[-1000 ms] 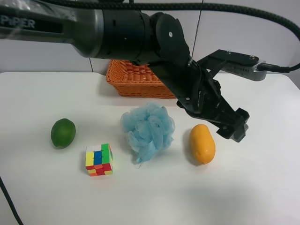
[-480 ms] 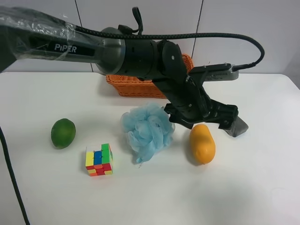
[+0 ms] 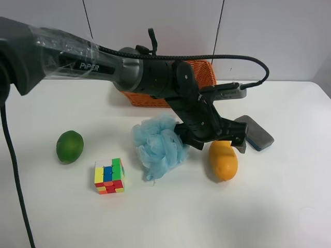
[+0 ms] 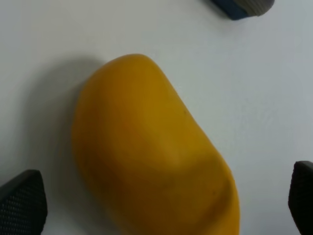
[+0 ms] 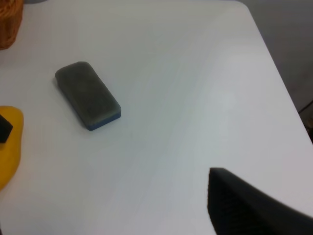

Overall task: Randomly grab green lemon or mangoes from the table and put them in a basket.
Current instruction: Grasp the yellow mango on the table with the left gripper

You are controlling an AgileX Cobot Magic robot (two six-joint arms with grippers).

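Dropping over the last second, the left arm has brought the left gripper [image 3: 223, 140] from well above the surface [image 3: 279, 206] to just over the far end of the mango [image 3: 223, 161] in the exterior high view. That looks like the approach to a pick, with no grasp made yet. The mango lies where it lay, just beside a blue bath pouf [image 3: 158, 144]. The green lemon [image 3: 70, 146] sits untouched well apart, near a colour cube [image 3: 109, 176]. The basket [image 3: 204, 72] stands behind the arm, and nothing shows inside the part in view. A grey block [image 3: 254, 133], hidden before, now shows. The arm's sleeve reads "PiPER" [image 3: 96, 66].

The right wrist view shows the block on bare surface, the mango's edge with a black fingertip against it, and a corner of basket. Of the right gripper [image 5: 244, 210] only one dark part appears, but the gripper is spread.

The left wrist view shows the fingertips [image 4: 22, 200] spread wide on either side of the mango, not touching it.
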